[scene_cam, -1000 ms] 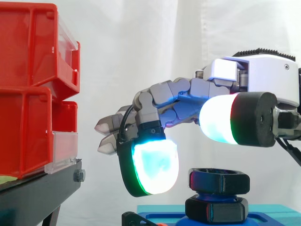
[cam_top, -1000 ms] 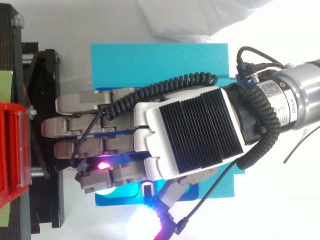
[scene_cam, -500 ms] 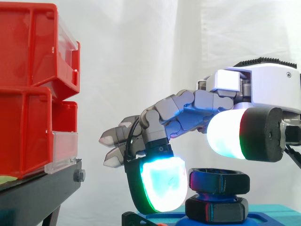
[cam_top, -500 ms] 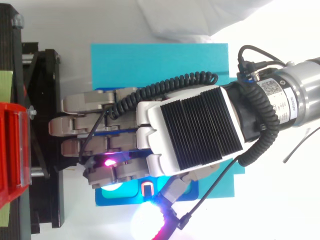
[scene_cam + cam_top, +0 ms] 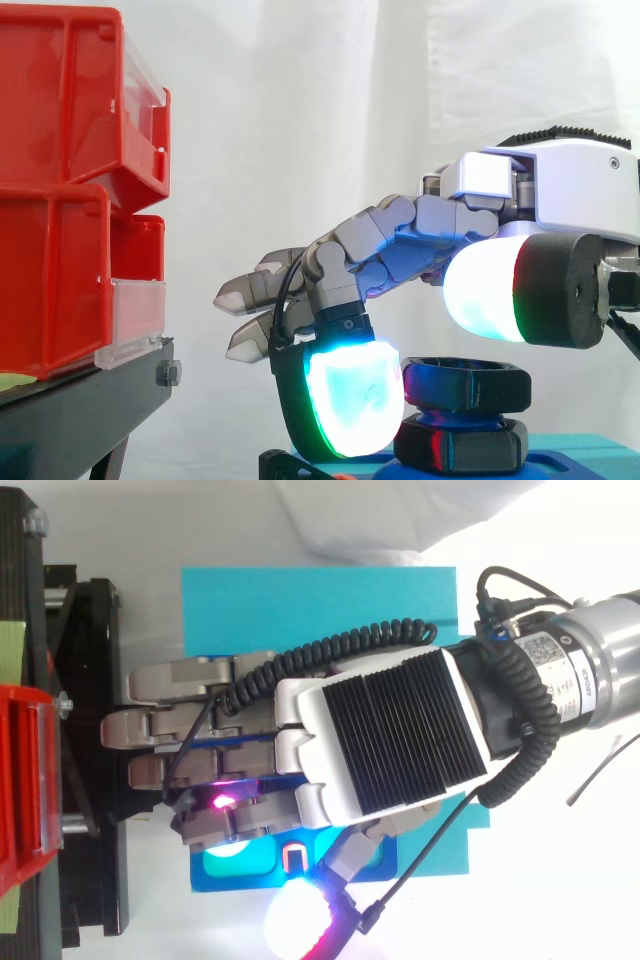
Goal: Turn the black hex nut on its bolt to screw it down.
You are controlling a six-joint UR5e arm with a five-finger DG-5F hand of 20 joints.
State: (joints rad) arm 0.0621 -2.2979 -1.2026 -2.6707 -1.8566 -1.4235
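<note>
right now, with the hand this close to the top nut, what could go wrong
1. One glowing finger pad sits beside the top nut while the thumb pad hangs above it, not opposite; the hand may slip off instead of turning it.
2. That pad also reaches down beside the lower nut, so it might drag on that too.
3. The straighter fingers point at the red bins; a sweep that way could hit them.
</note>
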